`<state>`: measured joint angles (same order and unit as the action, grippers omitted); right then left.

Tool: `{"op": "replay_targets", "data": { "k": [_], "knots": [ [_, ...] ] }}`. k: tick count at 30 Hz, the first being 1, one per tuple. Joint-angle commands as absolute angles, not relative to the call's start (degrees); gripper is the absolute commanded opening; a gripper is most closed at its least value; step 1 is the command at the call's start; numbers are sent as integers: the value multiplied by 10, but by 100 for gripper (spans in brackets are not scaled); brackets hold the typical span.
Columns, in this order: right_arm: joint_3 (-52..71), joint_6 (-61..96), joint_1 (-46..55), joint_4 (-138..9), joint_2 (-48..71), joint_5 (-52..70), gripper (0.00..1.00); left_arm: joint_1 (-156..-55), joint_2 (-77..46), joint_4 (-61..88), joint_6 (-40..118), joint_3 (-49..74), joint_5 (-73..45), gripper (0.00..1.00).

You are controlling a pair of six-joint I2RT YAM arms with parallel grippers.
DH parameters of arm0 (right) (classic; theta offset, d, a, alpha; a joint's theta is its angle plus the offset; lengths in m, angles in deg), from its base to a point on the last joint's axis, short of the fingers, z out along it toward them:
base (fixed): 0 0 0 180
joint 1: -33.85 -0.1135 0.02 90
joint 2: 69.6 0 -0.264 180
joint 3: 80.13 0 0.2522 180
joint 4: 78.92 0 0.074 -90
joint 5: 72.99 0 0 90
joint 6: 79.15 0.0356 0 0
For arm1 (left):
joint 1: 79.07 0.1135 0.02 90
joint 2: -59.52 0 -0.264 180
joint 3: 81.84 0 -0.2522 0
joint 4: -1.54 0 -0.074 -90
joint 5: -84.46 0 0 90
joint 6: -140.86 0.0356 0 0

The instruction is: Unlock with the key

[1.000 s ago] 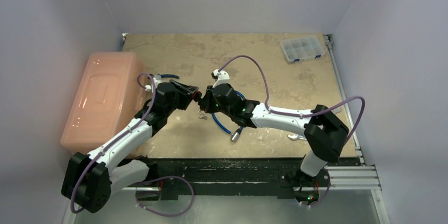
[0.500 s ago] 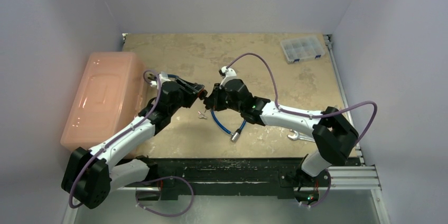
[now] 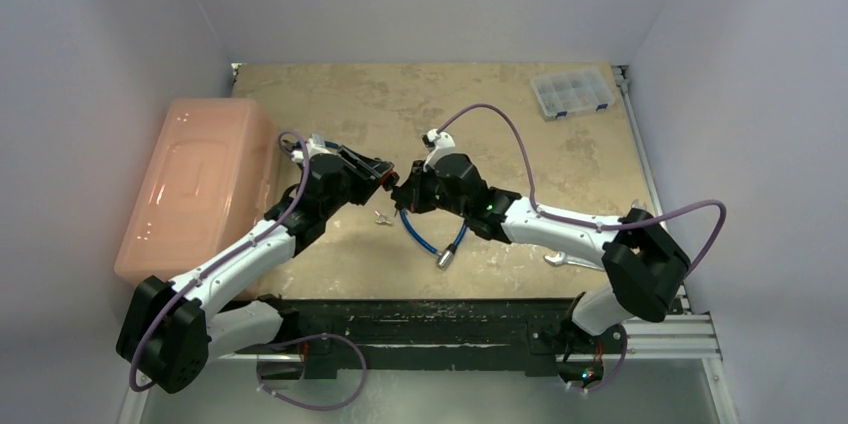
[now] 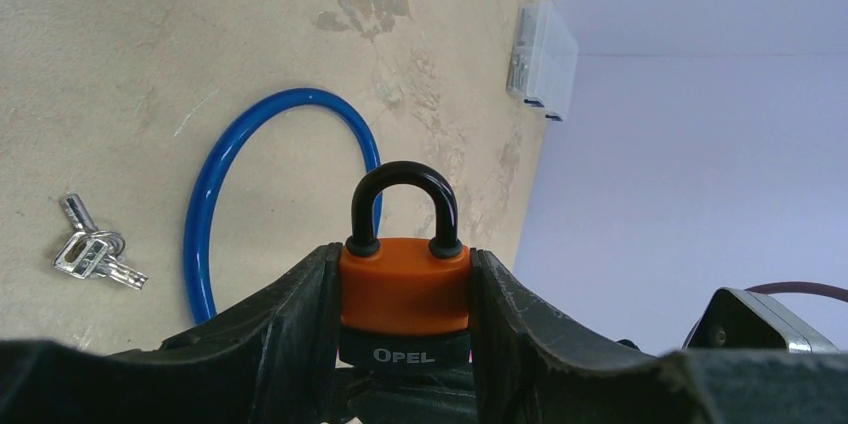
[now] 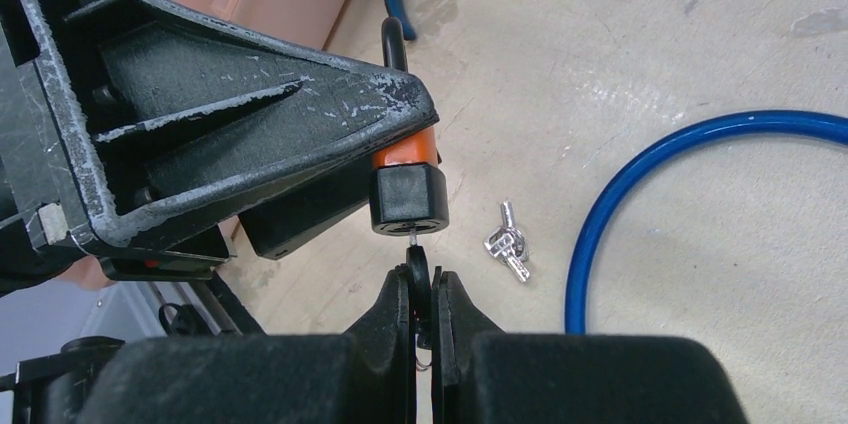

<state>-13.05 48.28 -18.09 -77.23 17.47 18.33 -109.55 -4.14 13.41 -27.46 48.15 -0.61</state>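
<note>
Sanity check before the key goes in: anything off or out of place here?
Nothing stands out. The padlock sits square in the left jaws, shackle closed, and the key in the right jaws lines up with its base. Stray items: spare keys loose on the table beside the blue cable, and a small wrench near the front right.

A long salmon-pink lidded tub (image 3: 195,184) sat along the left side of the stained tan table (image 3: 560,159), its lid on. Far off in the back right corner was a small clear organiser box (image 3: 572,92) with divided compartments; I couldn't tell what was in them. Near the middle lay a blue cable (image 4: 204,189) curved in an open loop, one end capped by a metal fitting (image 3: 446,258) pointing toward the front edge. A little bunch of silver spare keys (image 4: 95,254) lay flat just beside the loop, not touching it. A small wrench (image 3: 560,260) lay near the front right.
</note>
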Motion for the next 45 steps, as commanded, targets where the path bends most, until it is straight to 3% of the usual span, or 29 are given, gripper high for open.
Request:
{"op": "replay_targets", "data": {
  "k": [1, 8, 21, 35, 45],
  "knots": [
    [-121, 467, -181, -879, 154, 166, 0, -1128, -37, 90, -270, 447, -120, 0],
    [-122, 459, -172, -886, 137, 144, 0, -1128, -30, 87, -249, 453, -132, 0],
    [-43, 297, -174, -746, 141, 215, 0, -1131, -56, 94, -248, 454, -142, 0],
    [-59, 438, -97, -859, 143, 22, 0, -1146, -43, 47, -240, 470, -144, 0],
    [-62, 479, -84, -891, 121, -29, 0, -1145, -20, -52, -228, 515, -184, 0]
  ]
}}
